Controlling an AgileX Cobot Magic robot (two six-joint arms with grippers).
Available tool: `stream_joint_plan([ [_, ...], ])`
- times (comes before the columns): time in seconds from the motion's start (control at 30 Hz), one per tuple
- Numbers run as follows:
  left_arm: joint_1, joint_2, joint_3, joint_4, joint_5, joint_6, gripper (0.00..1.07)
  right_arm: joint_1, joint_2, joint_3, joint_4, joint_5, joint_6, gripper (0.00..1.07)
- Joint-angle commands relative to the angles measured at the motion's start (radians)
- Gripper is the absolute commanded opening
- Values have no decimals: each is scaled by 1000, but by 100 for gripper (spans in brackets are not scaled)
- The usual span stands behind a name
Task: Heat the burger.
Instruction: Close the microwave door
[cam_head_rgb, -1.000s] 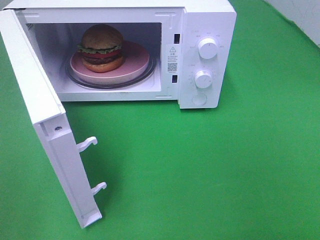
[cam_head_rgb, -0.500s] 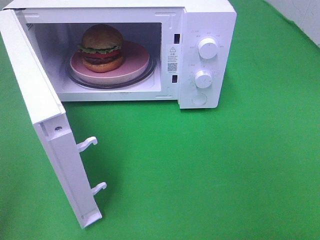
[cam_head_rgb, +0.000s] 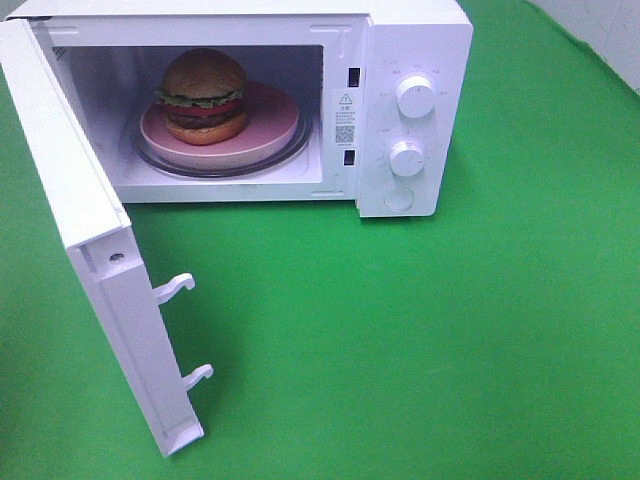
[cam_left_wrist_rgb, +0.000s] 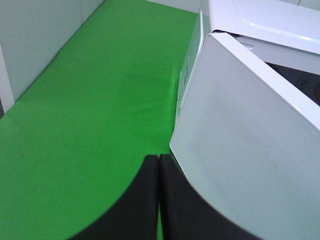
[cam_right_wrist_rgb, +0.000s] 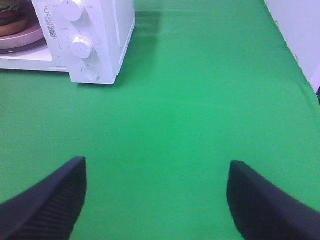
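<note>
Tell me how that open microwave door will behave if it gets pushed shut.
The door looks like a rigid hinged panel, so it should probably swing rather than flex. Its two latch hooks suggest some resistance right at closing. Its face looks smooth, so the shut left gripper beside it might slide.

High cam down on microwave (cam_head_rgb: 440, 40); wrist cams low beside it

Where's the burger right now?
Exterior high view, upper left: the burger sits on the pink plate inside the microwave, whose door stands open to the left.
</note>
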Motion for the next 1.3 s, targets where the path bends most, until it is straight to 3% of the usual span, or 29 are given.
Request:
stream_joint_plan([
  [0.03,2,65,32,2,-154,17,0,-7,-27,1,-3,-3,6,75],
  [0.33,2,268,140,31,-558,22,0,-7,-27,1,-3,-3,6,75],
  [0.43,2,292,151,42,-602,22,0,-7,-27,1,-3,-3,6,75],
  [0.57,2,380,190,117,-762,21,0,-7,-27,1,-3,-3,6,75],
  [0.63,2,468,218,201,-889,1,0,-7,-27,1,-3,-3,6,75],
  [0.73,2,511,220,230,-914,-17,0,-7,-27,1,-3,-3,6,75],
  [0.9,2,648,220,335,-1031,-107,0,-7,-27,1,-3,-3,6,75],
  [1.1,2,753,220,391,-1168,-134,0,-7,-27,1,-3,-3,6,75],
  [1.13,2,790,220,399,-1213,-162,0,-7,-27,1,-3,-3,6,75],
  [1.3,2,848,220,444,-1272,-198,0,-7,-27,1,-3,-3,6,75],
])
